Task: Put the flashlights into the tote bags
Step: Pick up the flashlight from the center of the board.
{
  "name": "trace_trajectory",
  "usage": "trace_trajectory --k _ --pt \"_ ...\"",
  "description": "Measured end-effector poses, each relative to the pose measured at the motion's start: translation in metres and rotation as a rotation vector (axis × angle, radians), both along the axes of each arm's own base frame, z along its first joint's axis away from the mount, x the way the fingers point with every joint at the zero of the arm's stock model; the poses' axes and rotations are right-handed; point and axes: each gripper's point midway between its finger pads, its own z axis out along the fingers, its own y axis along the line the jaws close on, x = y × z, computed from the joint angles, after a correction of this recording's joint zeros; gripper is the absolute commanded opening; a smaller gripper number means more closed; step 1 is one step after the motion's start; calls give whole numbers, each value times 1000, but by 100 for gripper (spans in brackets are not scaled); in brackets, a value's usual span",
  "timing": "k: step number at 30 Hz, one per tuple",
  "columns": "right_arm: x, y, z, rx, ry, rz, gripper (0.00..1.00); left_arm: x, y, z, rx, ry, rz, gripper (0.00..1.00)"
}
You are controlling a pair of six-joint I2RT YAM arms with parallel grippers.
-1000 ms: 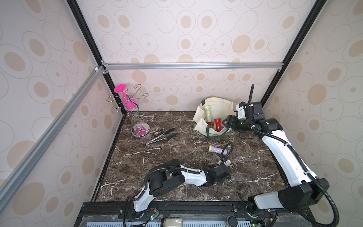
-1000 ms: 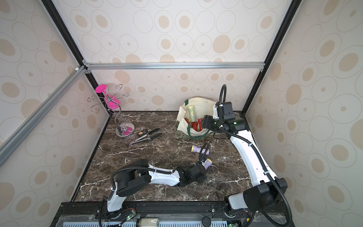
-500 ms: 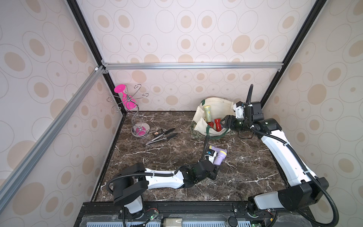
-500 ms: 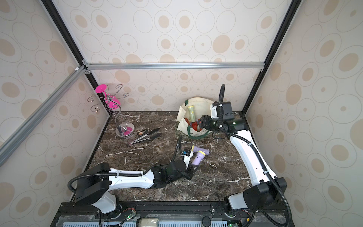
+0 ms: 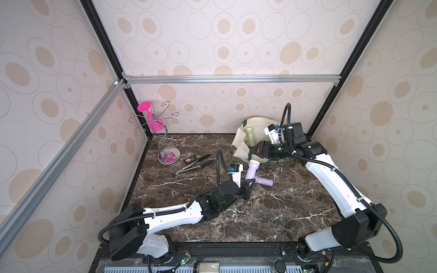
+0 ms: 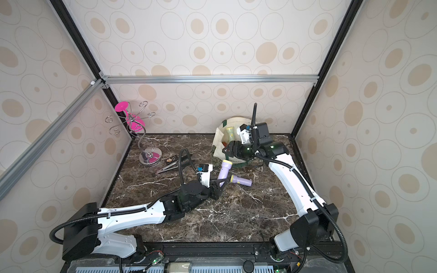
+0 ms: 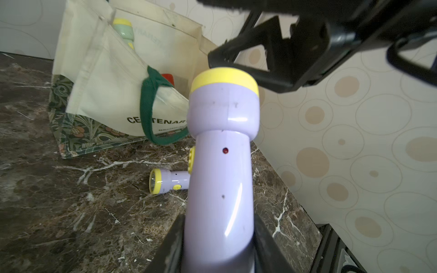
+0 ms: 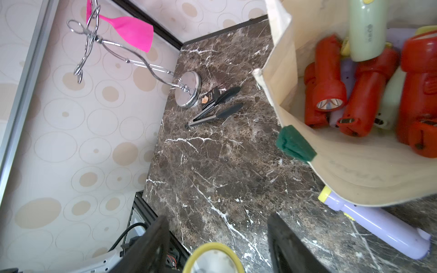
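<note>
Left gripper (image 5: 248,184) clamps a lilac flashlight (image 5: 252,168) by its tail. The long axis points up at the right gripper (image 5: 254,151), whose parted jaws are still short of the yellow head, just beside the tote (image 5: 238,144) near the table's (image 5: 272,212) back right corner.

Enclosure walls (image 5: 236,35) papered cream with tan oval-and-ring pattern, evenly lit. Black corner posts (image 5: 104,42) and aluminium rails (image 5: 231,79) frame the cell. Surface (image 5: 272,212) is dark brown marble with thin white veining.
</note>
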Motion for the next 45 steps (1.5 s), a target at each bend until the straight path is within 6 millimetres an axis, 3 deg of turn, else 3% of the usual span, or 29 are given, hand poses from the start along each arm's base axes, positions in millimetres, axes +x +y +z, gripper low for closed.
trace_trajectory --k 4,8,13,20,33,36,40,45 --pt "-7 16 1 50 19 54 73 7 12 15 -30 -19 33 8" --pt "-14 29 6 88 16 105 73 7 17 18 -37 -24 42 8" --pt "-32 47 -2 106 48 178 70 8 21 22 -47 -30 53 8" --pt "-41 53 -12 111 82 207 61 9 22 19 -43 -27 58 8" --pt "-49 54 -22 121 112 226 11 6 23 9 -40 -16 55 9" --pt "-51 54 -25 117 121 228 2 5 24 6 -47 -20 52 16" --pt "-51 55 -23 119 117 229 0 6 24 7 -51 -32 54 27" --pt "-47 56 -13 119 100 228 0 8 26 14 -62 -61 71 56"
